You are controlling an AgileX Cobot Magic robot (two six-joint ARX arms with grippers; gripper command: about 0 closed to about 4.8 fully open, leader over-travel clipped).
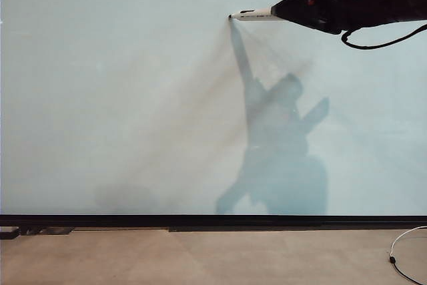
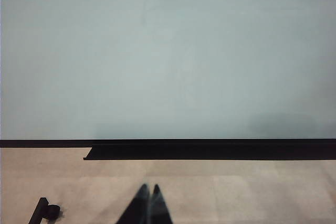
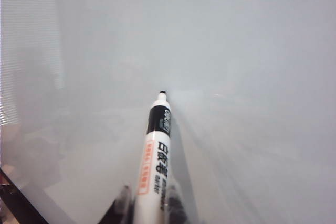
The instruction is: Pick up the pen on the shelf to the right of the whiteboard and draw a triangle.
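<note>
Right claw (image 3: 149, 208) around pen (image 3: 156, 150)

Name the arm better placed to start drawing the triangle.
Right. The right gripper is shut on the pen, its tip up by the whiteboard. The left gripper is shut, empty, low near the rail.

Right end effector (image 1: 283, 10) holds the pen (image 1: 252, 15) against the whiteboard's (image 1: 120, 85) upper right.

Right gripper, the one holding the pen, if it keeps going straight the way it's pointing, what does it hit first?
Most likely the whiteboard. The right gripper holds the pen with its tip aimed at the bare board, seemingly at or near the surface; exact contact is hard to judge. No line is drawn yet.
</note>
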